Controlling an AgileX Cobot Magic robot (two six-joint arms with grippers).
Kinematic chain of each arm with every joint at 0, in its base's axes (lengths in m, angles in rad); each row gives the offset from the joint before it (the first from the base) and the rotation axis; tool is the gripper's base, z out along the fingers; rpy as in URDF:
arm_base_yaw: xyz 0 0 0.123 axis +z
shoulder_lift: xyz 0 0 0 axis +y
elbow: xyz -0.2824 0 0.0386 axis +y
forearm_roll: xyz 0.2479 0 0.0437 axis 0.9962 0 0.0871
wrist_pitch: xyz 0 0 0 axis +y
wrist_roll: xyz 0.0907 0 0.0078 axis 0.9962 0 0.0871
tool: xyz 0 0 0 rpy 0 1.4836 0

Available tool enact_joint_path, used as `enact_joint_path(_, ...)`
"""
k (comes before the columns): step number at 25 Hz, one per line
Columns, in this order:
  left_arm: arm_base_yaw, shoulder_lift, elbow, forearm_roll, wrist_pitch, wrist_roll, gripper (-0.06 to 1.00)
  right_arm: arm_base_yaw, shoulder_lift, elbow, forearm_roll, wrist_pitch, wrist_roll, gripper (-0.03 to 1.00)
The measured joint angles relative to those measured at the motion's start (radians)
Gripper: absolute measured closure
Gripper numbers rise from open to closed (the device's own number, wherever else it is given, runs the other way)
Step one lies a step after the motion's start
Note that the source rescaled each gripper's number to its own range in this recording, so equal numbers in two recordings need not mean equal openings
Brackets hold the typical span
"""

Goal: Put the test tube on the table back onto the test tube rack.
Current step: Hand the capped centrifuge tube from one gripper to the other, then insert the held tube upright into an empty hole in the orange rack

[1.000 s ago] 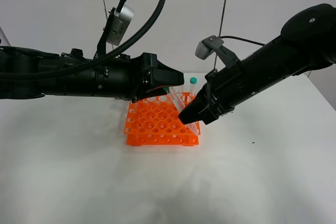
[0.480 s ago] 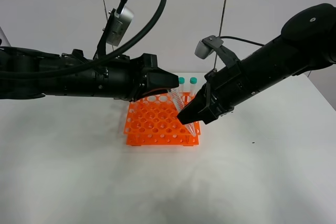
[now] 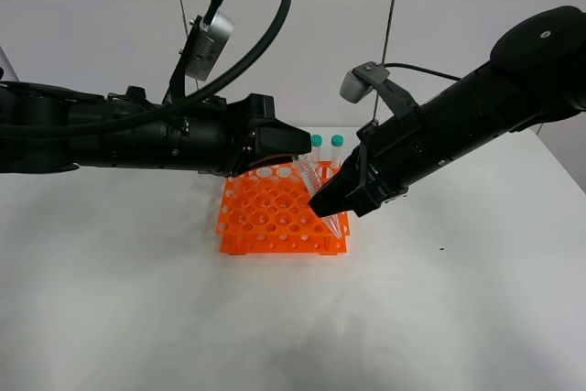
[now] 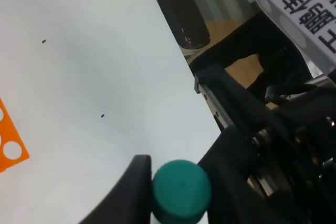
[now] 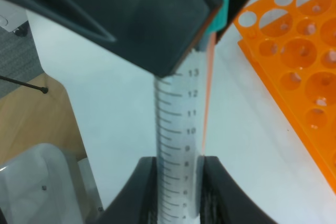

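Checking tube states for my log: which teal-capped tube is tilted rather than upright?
The test tube held between the left gripper and right gripper, leaning over the test tube rack; the two back tubes stand upright.

The tube [image 5: 177, 129] bears printed graduation figures 13, 12, 11, 10, 9, 8 and 7, in descending order; lower figures are cut off. A white label [image 4: 307, 9] carries black Chinese characters, rotated and cropped, not reliably legible.

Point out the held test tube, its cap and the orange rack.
test tube [image 5: 176, 145]: right wrist view, graduated wall.
cap [image 4: 181, 190]: left wrist view, teal top.
test tube rack [image 3: 252, 209]: exterior high view, top grid.
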Motion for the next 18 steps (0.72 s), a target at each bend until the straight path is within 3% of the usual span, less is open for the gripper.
enact_joint_path(5,0.0,0.0,0.0,-0.001,0.002,0.0,0.94,0.0,0.0,0.0,0.0,0.0,0.0,0.94)
enact_joint_path(7,0.0,0.0,0.0,-0.001,0.016,0.0,0.94,0.0,0.0,0.0,0.0,-0.005,0.008,0.75)
enact_joint_path(9,0.0,0.0,0.0,-0.003,0.021,0.0,0.94,0.0,0.0,0.0,0.004,-0.006,0.03,0.37)
enact_joint_path(11,0.0,0.0,0.0,-0.003,0.022,0.0,0.94,0.0,0.0,0.0,0.009,-0.006,0.039,0.13)
enact_joint_path(13,0.0,0.0,0.0,-0.003,0.022,0.0,0.94,0.0,0.0,0.0,0.01,-0.006,0.044,0.02)
enact_joint_path(18,0.0,0.0,0.0,-0.003,0.022,0.0,0.94,0.0,0.0,-0.039,-0.048,0.028,0.123,-0.03)
